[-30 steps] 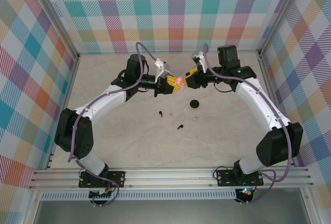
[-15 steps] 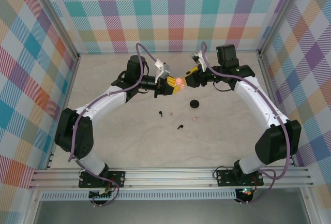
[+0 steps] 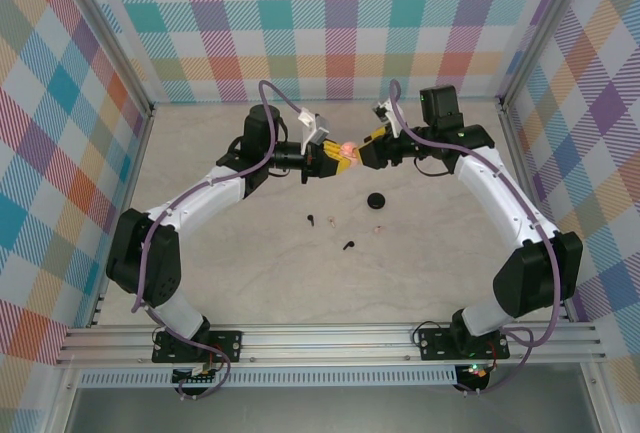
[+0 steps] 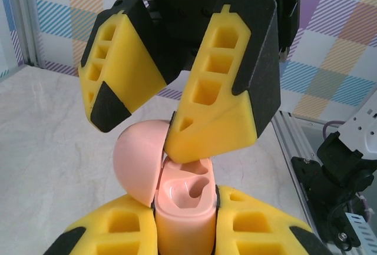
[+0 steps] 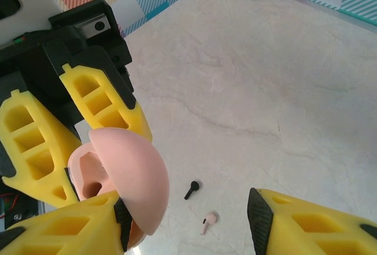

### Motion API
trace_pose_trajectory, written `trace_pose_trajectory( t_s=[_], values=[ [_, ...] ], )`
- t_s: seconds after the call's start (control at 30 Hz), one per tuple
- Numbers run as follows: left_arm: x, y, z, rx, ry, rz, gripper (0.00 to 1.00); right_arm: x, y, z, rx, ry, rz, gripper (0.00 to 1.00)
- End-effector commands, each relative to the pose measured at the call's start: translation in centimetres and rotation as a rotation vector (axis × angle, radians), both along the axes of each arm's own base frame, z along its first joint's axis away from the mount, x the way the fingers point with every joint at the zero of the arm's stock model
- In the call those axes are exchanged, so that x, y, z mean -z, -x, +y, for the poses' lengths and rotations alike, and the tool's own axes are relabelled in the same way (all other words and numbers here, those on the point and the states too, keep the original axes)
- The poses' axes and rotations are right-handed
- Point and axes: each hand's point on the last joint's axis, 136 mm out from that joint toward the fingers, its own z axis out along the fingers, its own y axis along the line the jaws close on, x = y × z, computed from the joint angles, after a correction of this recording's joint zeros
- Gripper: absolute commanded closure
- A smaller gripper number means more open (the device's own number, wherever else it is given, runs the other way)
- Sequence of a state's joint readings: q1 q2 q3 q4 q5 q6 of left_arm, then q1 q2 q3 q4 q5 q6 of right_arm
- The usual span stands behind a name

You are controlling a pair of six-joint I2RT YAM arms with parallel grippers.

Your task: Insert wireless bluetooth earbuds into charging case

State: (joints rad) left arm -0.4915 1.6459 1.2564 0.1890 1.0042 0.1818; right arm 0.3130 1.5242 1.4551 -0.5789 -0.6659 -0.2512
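Earbuds (image 3: 348, 245) are lying loose on the table (image 3: 250, 283), out in front of the arm bases. There are two black ones, plus two pale ones. Just past the right-hand pale bud sits a round black case (image 3: 376, 200), closed as far as I can tell.

Further back, both arms arch up from their bases and bend inward, so the grippers meet nose to nose above the table. The left gripper (image 3: 338, 156) is clamped tight on the body of the pink charging case (image 4: 182, 219), which has its lid (image 4: 136, 161) flipped open. The right gripper (image 3: 360, 151) has its jaws spread wide and isn't gripping anything. One fingertip (image 4: 200, 140) sits right at the case's rim by the hinge, and the other hangs clear of the lid.
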Motion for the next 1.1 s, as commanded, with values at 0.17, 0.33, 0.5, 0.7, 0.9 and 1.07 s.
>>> trace_pose_trajectory(
  t_s=[0.17, 0.33, 0.5, 0.7, 0.9, 1.07],
  values=[
    [-1.7, 0.3, -0.5, 0.014, 0.039, -0.068, 0.91, 0.5, 0.0, 0.0, -0.001, 0.013, 0.005, 0.43],
    [-1.9, 2.1, -0.5, 0.103, 0.054, -0.086, 0.91, 0.7, -0.3, 0.1, -0.002, 0.011, 0.026, 0.44],
    [-2.2, 3.2, -0.4, 0.148, 0.051, -0.113, 0.91, 0.3, 1.0, 1.0, -0.089, -0.042, 0.058, 0.49],
    [-2.4, 4.4, -0.5, 0.195, 0.036, -0.148, 0.9, 0.5, 1.0, 1.2, -0.099, -0.043, 0.086, 0.59],
    [-2.5, 4.7, -0.6, 0.198, 0.033, -0.17, 0.87, 1.2, 0.3, 1.1, -0.066, -0.024, 0.107, 0.66],
    [-2.4, 4.6, -0.7, 0.181, 0.033, -0.185, 0.85, 1.7, -0.1, 0.9, -0.047, -0.008, 0.129, 0.68]
  ],
)
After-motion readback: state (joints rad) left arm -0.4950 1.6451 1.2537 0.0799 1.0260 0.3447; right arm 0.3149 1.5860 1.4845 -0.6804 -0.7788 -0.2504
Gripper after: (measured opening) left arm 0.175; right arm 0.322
